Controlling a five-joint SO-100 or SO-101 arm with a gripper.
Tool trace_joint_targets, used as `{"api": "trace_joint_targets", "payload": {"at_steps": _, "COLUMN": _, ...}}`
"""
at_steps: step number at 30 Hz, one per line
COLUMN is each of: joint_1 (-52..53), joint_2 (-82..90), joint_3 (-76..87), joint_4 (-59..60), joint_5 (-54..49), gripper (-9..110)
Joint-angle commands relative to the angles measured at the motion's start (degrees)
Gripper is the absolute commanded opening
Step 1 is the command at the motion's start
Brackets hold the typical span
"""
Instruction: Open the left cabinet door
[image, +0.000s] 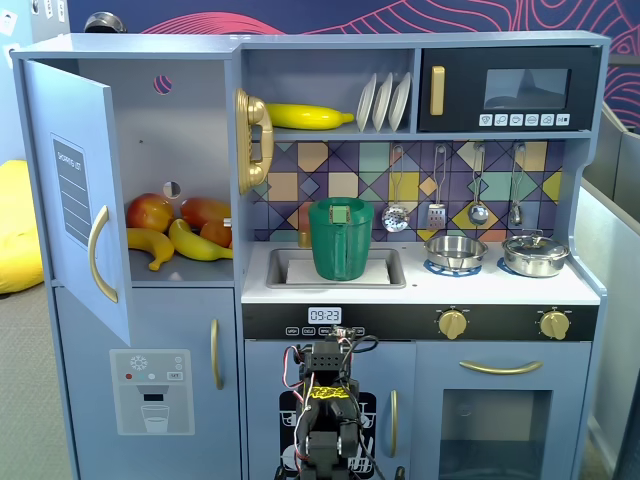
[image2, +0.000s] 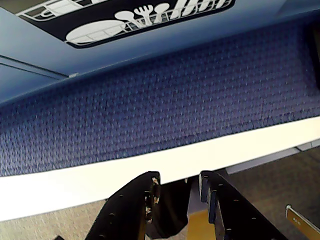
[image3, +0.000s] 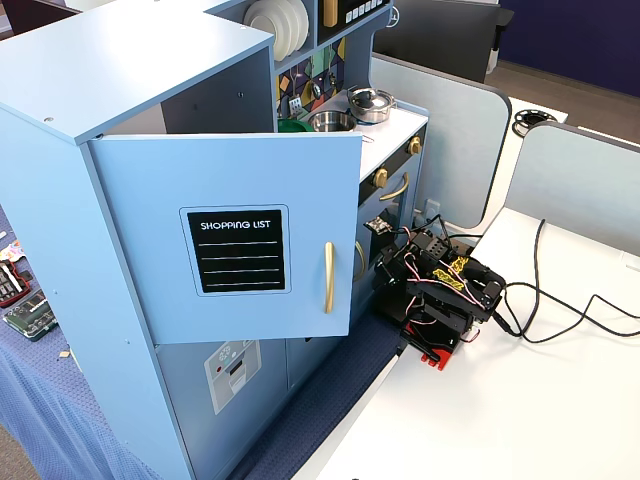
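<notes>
The left cabinet door (image: 75, 190), blue-grey with a black "SHOPPING LIST" panel and a curved gold handle (image: 97, 255), stands swung wide open; it also shows in a fixed view (image3: 230, 250) with its handle (image3: 328, 277). The arm (image: 325, 420) sits folded low in front of the kitchen's middle, well to the right of the door (image3: 440, 290). In the wrist view my gripper (image2: 180, 180) is empty, its black fingers (image2: 135, 205) a little apart, hanging over the white table edge (image2: 125, 170) and the blue mat (image2: 175, 100).
Apples and bananas (image: 180, 230) lie inside the opened cabinet. Below is the dispenser door (image: 150, 390). The small door with a utensil picture (image2: 145, 17) is just ahead of the gripper. A green pitcher (image: 340, 238) stands in the sink. Black cables (image3: 560, 310) trail over the white table (image3: 520, 410).
</notes>
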Motion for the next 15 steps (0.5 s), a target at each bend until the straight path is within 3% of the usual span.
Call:
{"api": "trace_joint_targets", "payload": {"at_steps": 1, "joint_1": 1.32, "joint_2": -0.35, "joint_3": -0.18, "joint_4": 11.07, "joint_5": 0.62, "gripper": 0}}
{"api": "trace_joint_targets", "payload": {"at_steps": 7, "joint_1": 1.32, "joint_2": -0.35, "joint_3": -0.18, "joint_4": 12.13, "joint_5": -7.91, "gripper": 1}}
{"api": "trace_joint_targets", "payload": {"at_steps": 15, "joint_1": 1.32, "joint_2": -0.35, "joint_3": -0.18, "joint_4": 12.13, "joint_5": -6.86, "gripper": 1}}
